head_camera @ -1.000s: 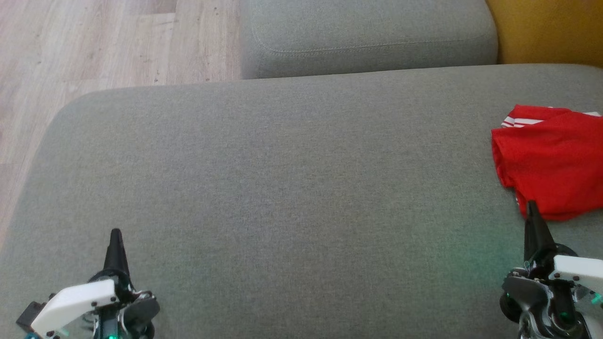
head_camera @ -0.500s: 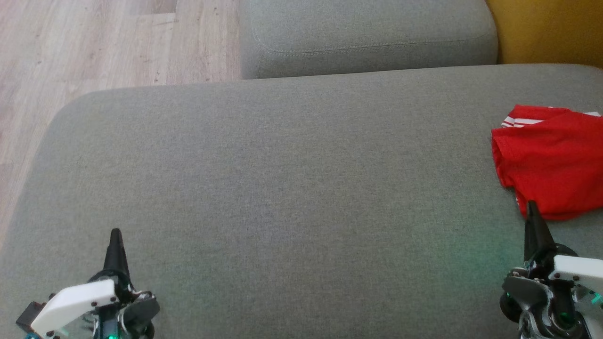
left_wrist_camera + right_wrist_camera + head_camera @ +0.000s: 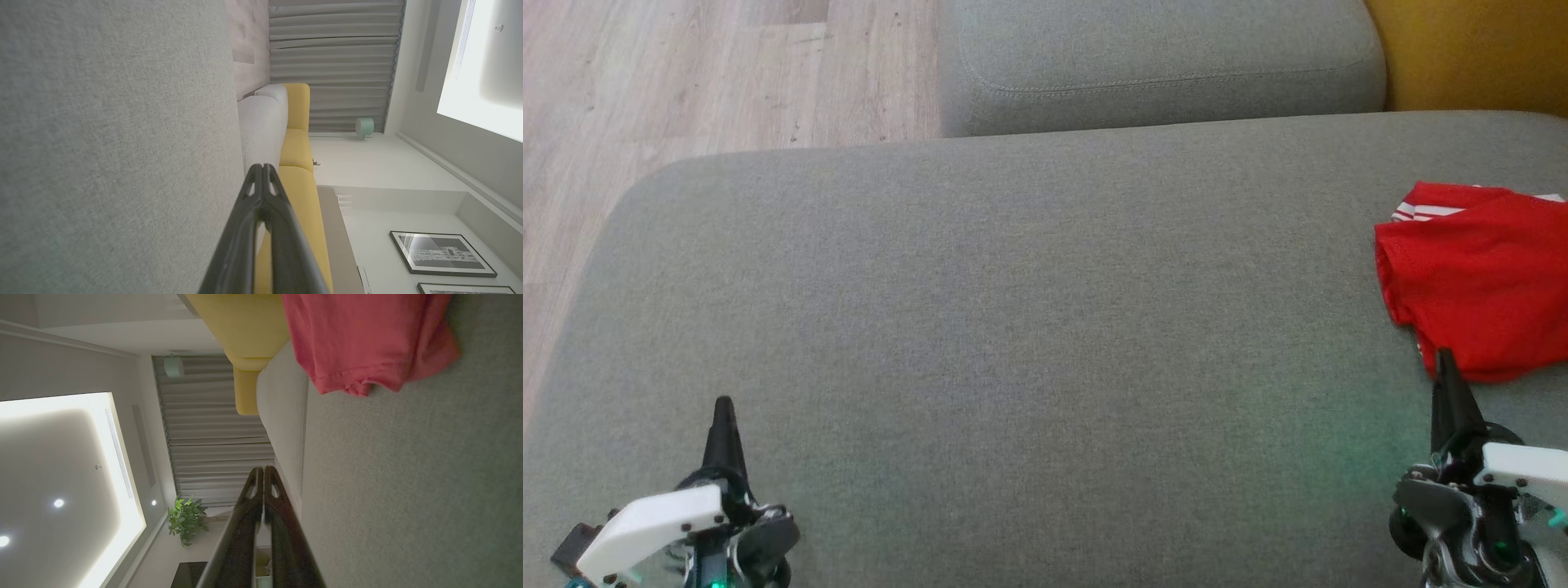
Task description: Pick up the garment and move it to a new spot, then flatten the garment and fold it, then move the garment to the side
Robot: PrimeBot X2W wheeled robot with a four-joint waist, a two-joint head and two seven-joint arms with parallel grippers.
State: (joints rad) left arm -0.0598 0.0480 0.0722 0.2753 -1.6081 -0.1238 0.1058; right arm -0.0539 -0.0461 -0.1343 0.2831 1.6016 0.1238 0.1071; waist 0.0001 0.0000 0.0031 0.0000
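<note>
While the red garment point(image 3: 1478, 278) is lying bunched on the grey cushion point(image 3: 1013, 327), left gripper point(image 3: 723, 404) and right gripper point(image 3: 1444, 358) are sitting closed (empty).

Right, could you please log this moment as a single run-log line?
garment: red, lying on grey cushion, robot's far right | left claw: shut, empty | right claw: shut, empty, short of garment

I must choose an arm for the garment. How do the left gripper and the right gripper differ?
The left gripper is over bare grey cushion, far from the red garment; the right gripper is close to the garment's edge. The left gripper is at the lower left of the head view, the right gripper at the lower right. Both are shut, holding nothing.
</note>
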